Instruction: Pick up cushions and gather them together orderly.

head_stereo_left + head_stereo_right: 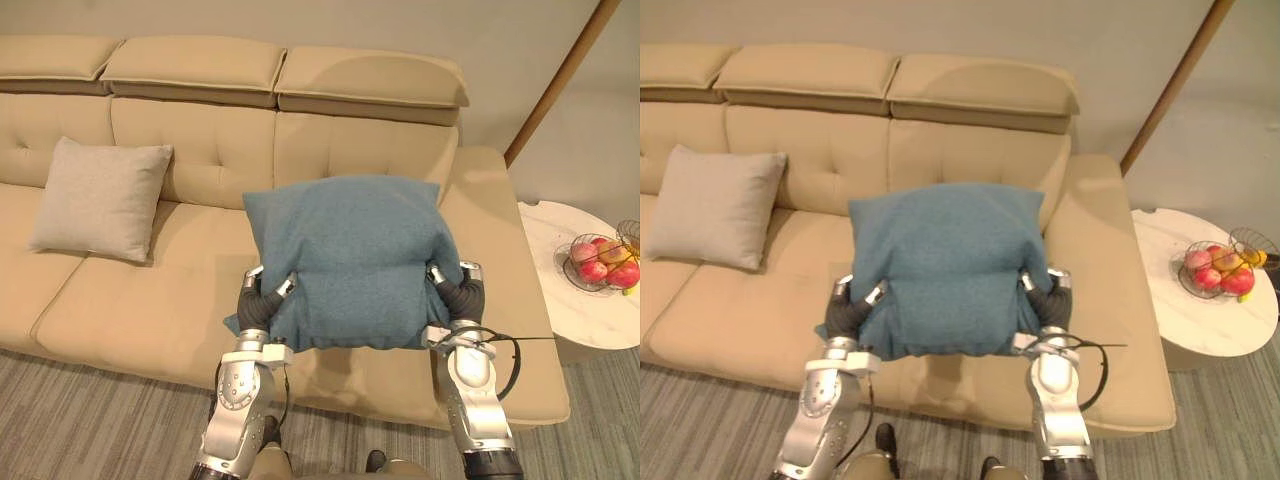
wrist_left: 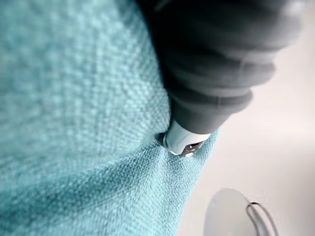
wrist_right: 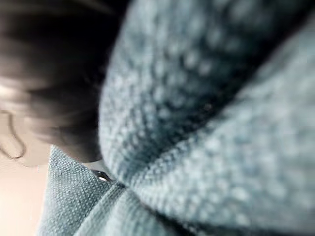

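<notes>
two hands on one cushion. the blue cushion (image 1: 350, 260) is held up over the right end of the sofa (image 1: 130, 300), face toward the head camera, and its lower edge looks clear of the seat.

left hand (image 1: 262, 303) is clenched on the cushion's lower left corner. right hand (image 1: 462, 293) is clenched on the lower right side. the left wrist view shows a fingertip (image 2: 183, 145) dug into the weave with a fold bunched around it, so that one is a pinch on cloth, not a flat push. the right wrist view shows a similar crease in the fabric beside the dark cover.

why grip it like this: a hand on each side spreads the load and keeps a soft, floppy thing square (one hand would probably let it sag and twist). holding low leaves the top free to lean against a backrest when set down.

the beige cushion (image 1: 100, 198) leans upright on the backrest at the left end, well apart from the blue one. my read: the blue one is about to be set down roughly where it is now, at the right end of the sofa.

risk: fabric slipping from the pinch on the way down. the side table (image 1: 545, 240) with the fruit basket (image 1: 600, 262) sits to the right, away from the likely path.
</notes>
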{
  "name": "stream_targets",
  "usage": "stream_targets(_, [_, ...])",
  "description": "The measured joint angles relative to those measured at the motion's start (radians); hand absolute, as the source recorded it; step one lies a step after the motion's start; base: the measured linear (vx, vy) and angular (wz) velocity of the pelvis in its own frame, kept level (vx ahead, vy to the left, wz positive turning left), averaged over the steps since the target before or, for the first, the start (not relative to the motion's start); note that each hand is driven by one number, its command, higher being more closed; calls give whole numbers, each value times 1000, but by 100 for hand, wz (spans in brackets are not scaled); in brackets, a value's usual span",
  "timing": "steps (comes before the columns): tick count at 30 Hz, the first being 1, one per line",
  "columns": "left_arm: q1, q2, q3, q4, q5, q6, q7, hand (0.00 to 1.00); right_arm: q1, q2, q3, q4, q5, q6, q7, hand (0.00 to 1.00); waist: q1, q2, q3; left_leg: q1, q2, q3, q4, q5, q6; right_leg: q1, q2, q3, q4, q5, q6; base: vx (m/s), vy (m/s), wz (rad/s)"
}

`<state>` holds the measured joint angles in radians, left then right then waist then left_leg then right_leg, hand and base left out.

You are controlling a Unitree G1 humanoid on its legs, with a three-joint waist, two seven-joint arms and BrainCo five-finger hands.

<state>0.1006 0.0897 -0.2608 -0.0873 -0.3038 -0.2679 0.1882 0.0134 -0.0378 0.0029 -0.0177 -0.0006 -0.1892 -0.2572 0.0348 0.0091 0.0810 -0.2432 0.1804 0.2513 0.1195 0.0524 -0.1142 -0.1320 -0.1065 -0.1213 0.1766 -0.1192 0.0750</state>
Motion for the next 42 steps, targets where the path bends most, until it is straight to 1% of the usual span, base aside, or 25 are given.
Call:
stream_targets(4, [-61,19,3,0,11,0,15,100,-49,4,3,0,-2,3,-26,100,13,-15,12,-58,-1,34,19,-2,17,-70,-6,31,-6,32,9,-48,93,-28])
stream_targets(6, [-158,21,10,0,32,-2,63,100,-121,6,3,-2,-15,3,-64,100,22,-16,21,-154,11,42,75,-13,32,-151,-4,48,-2,53,12,-109,65,-19])
stream_targets(7, [-172,21,12,0,39,-2,70,100,-133,6,3,-2,-24,3,-70,100,23,-15,23,-166,13,43,81,-14,34,-162,-4,50,0,55,13,-117,62,-12])
stream_targets(9, [-259,21,36,0,69,-6,120,100,-209,17,4,-3,-42,3,-104,100,28,-15,26,-246,21,40,116,-20,42,-240,-3,52,32,59,14,-113,46,-5])
stream_targets(10, [-274,21,39,0,69,-6,127,100,-223,20,4,-3,-42,4,-110,100,29,-15,26,-257,21,40,119,-20,42,-253,-3,53,36,59,14,-111,39,-4])
stream_targets(11, [-333,22,51,0,88,-7,163,100,-276,20,4,-3,-46,6,-132,100,37,-13,33,-293,22,38,129,-17,45,-293,-4,55,55,59,14,-69,22,0])
stream_targets(13, [-388,23,62,1,96,-8,186,100,-330,19,2,-3,-53,11,-152,100,42,-10,38,-324,21,36,128,-8,49,-329,-6,54,70,59,14,-61,15,2])
stream_targets(14, [-453,26,72,22,108,-12,209,100,-388,17,-6,10,-73,12,-170,100,50,-8,41,-355,19,33,124,5,52,-365,-7,54,82,60,15,-88,4,8])
stream_targets(15, [-560,42,75,92,114,-19,243,100,-478,15,-29,62,-79,13,-194,100,55,-6,42,-385,13,24,98,32,58,-402,-7,50,85,66,16,-83,-1,14])
stream_targets(17, [-681,72,75,170,116,-25,269,100,-580,11,-55,126,-80,17,-222,100,59,-4,47,-410,6,13,57,67,57,-438,-7,41,84,74,15,-66,-12,16])
stream_targets(19, [-932,130,75,334,127,-26,313,100,-793,-16,-104,254,-81,27,-272,100,68,-2,86,-440,-4,6,-43,143,61,-504,-4,28,85,93,11,-75,-22,11])
stream_targets(20, [-981,139,75,364,128,-26,325,100,-838,-19,-114,276,-82,30,-285,100,71,1,93,-451,-5,2,-59,157,60,-521,-3,25,85,95,11,-59,-24,8])
stream_targets(22, [-1172,166,87,484,146,-27,363,100,-1003,-48,-137,355,-91,35,-338,100,74,7,132,-486,-15,-10,-126,220,63,-589,-5,14,110,97,11,-24,-21,12])
stream_targets(23, [-1209,170,90,513,147,-27,372,100,-1037,-50,-147,375,-98,36,-346,100,74,9,137,-497,-16,-15,-139,232,62,-606,-7,12,117,96,12,5,-15,11])
stream_targets(25, [-1370,177,118,655,151,-25,389,100,-1188,-59,-176,484,-115,46,-391,100,74,13,160,-525,-17,-36,-184,269,45,-652,-12,-2,125,95,11,30,-15,7])
stream_targets(26, [-1389,177,121,673,156,-25,396,100,-1203,-60,-178,492,-115,46,-397,100,74,12,161,-529,-18,-40,-190,275,40,-659,-13,-4,125,95,11,47,-17,7])
stream_targets(27, [-1441,178,127,714,167,-21,406,0,-1247,-64,-179,514,-117,48,-422,100,74,13,165,-543,-20,-47,-210,290,28,-681,-14,-10,131,92,10,56,-18,11])
stream_targets(28, [-1490,178,129,739,182,-16,420,0,-1283,-70,-183,516,-118,54,-448,0,74,12,168,-569,-22,-57,-221,305,15,-710,-16,-16,139,86,8,59,-20,12])
stream_targets(31, [-1555,174,160,749,215,-6,437,0,-1335,-81,-187,516,-118,56,-498,0,76,10,180,-621,-18,-70,-221,317,-1,-758,-18,-32,155,79,1,65,-34,11])
stream_targets(33, [-1591,168,169,768,227,-1,460,0,-1365,-91,-188,517,-118,56,-533,0,74,9,199,-653,-19,-71,-221,340,-32,-789,-20,-33,172,74,1,33,-47,13])
stream_targets(35, [-1597,154,213,790,240,23,459,0,-1369,-93,-190,525,-116,56,-548,0,73,8,202,-684,-17,-71,-220,346,-33,-827,-20,-37,195,57,-4,29,-78,8])
stream_targets(37, [-1596,138,252,829,243,45,457,0,-1368,-102,-191,563,-114,61,-545,0,72,7,206,-702,-12,-71,-220,346,-33,-853,-19,-41,218,50,-7,21,-95,2])
stream_targets(38, [-1577,112,290,872,242,61,447,0,-1363,-114,-191,606,-108,73,-518,0,68,5,226,-704,-9,-71,-220,346,-33,-855,-18,-47,226,45,-12,11,-83,1])
stream_targets(41, [-1523,81,310,881,241,63,426,0,-1330,-115,-190,625,-93,87,-483,0,60,3,229,-715,-15,-73,-221,346,-33,-874,-23,-52,259,24,-13,9,-78,17])
stream_targets(42, [-1479,68,320,889,230,67,403,0,-1300,-114,-190,629,-65,91,-457,0,47,2,231,-721,-18,-76,-221,346,-33,-887,-32,-58,292,1,-17,5,-88,29])
